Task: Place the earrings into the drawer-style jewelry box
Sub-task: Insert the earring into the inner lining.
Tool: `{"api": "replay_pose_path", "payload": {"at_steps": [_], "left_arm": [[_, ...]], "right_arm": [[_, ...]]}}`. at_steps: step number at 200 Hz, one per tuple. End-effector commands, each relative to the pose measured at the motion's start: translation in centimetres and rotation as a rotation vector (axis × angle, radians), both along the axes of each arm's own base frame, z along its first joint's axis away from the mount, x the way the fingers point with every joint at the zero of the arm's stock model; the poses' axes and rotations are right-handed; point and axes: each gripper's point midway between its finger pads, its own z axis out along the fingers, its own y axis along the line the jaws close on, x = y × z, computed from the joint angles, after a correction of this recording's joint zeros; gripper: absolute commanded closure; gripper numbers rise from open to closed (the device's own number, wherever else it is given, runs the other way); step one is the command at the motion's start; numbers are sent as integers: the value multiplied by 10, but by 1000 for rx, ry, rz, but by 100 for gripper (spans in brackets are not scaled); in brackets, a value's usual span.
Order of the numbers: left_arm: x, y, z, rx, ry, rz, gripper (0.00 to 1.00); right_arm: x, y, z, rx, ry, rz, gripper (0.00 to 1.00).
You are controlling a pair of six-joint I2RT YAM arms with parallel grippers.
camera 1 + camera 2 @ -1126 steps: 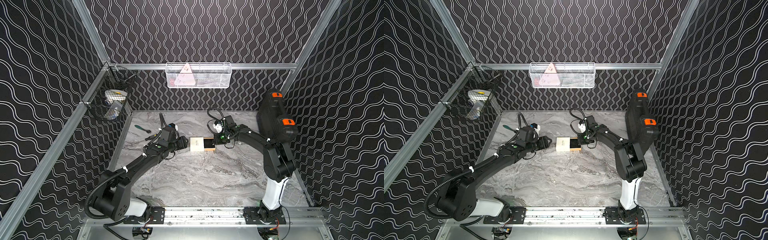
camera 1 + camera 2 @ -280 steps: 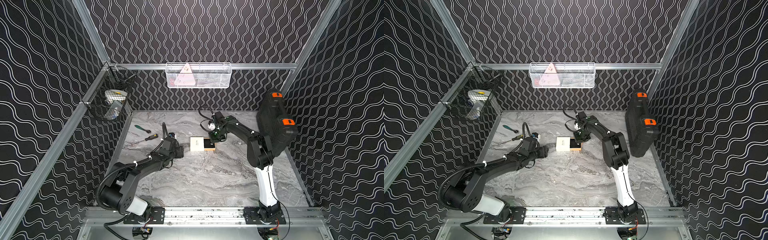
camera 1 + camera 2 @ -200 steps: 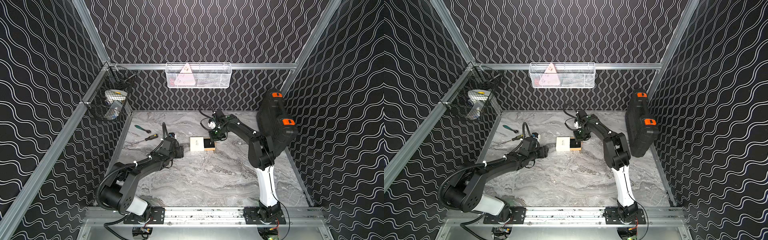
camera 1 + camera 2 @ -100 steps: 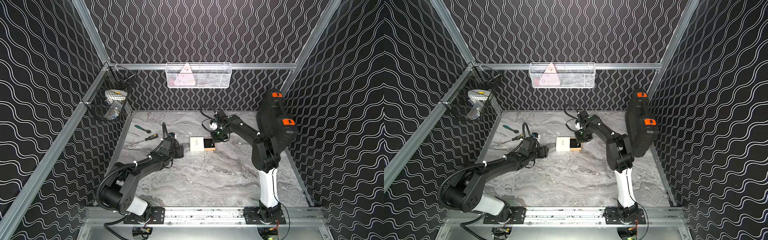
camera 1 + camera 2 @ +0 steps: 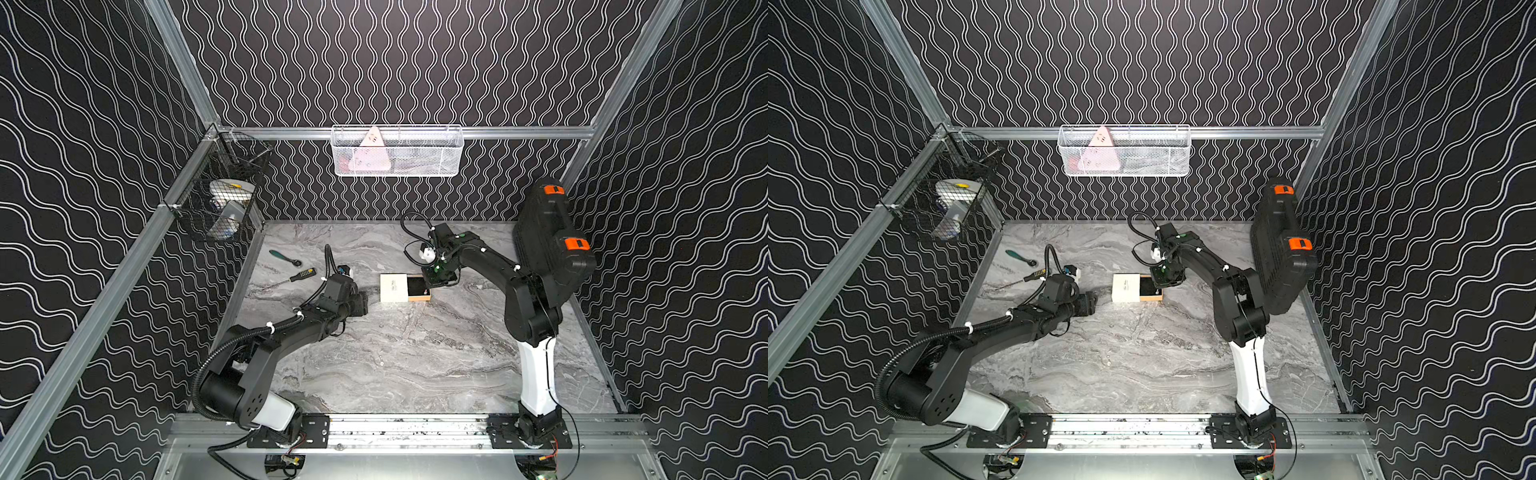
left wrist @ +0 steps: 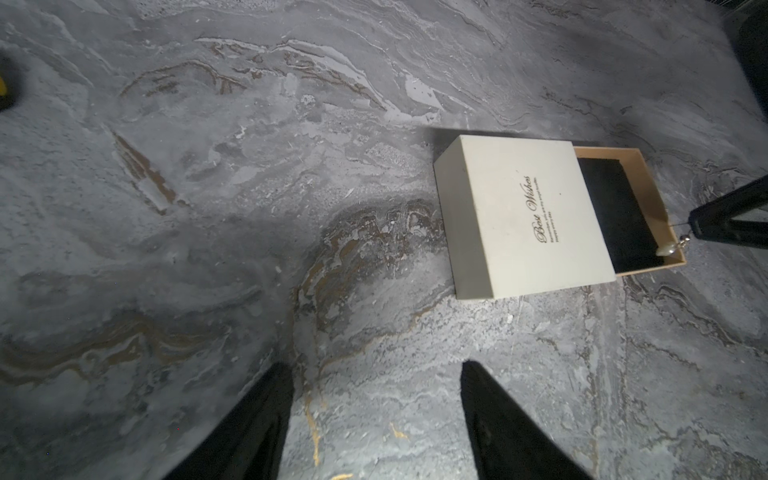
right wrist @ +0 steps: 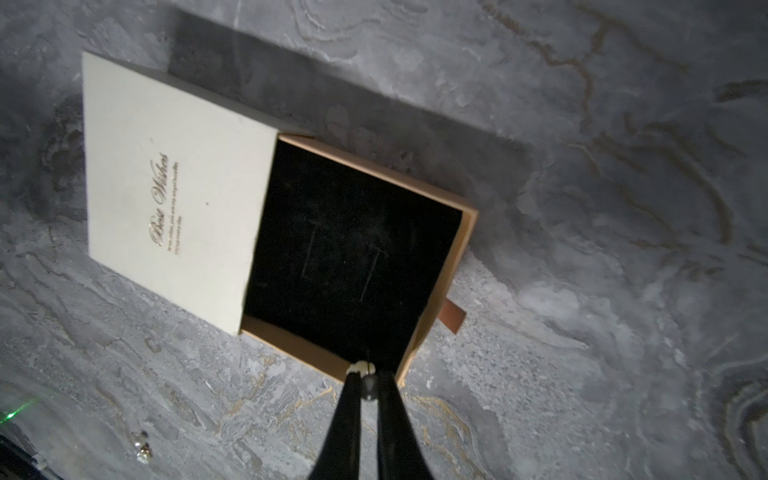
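We see a small room with black walls (image 5: 415,62) covered in white wavy lines, and shiny metal bars in the corners. The floor of it is a grey marble table (image 5: 395,353).

On the left wall hangs a black wire basket (image 5: 224,199) with white things inside. Below it, a green-handled tool (image 5: 282,255) and a screwdriver (image 5: 305,273) lie on the table. Next comes the left gripper (image 6: 376,365), low over the table. Its jaws stand wide apart, with nothing between them.

A white wire basket (image 5: 397,151) hangs in the middle of the back wall. Below it, the jewelry box (image 5: 395,287) lies flat on the table between the two grippers. Its tan tray (image 7: 453,249) is slid out to the right and is black inside.

The right gripper (image 7: 369,376) is at one outer corner of the tray. Its jaws pinch an earring (image 7: 361,368) with a pale bead, which hangs over the tray's edge. A second earring (image 7: 142,446) lies on the bare table near the box.

At the far right, a big black case (image 5: 548,249) with orange latches stands on its edge by the wall.
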Motion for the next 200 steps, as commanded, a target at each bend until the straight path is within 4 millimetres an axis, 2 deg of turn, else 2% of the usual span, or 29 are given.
{"api": "replay_pose_path", "payload": {"at_steps": [1, 73, 151, 153, 156, 200], "left_arm": [[3, 1, 4, 9, -15, 2, 31], [3, 2, 1, 17, -10, 2, 31], [4, 1, 1, 13, -10, -1, 30], [4, 1, 1, 13, -10, -1, 30], [4, 1, 1, 14, -10, -2, 30], [3, 2, 0, 17, -6, -1, 30]], "right_arm": [[7, 5, -3, 8, -16, 15, 100], [14, 10, -18, 9, -1, 22, 100], [23, 13, -9, 20, -30, 17, 100], [18, 22, -8, 20, -30, 37, 100], [17, 25, -9, 21, -32, 42, 100], [19, 29, -11, 20, -35, 51, 100]]}}
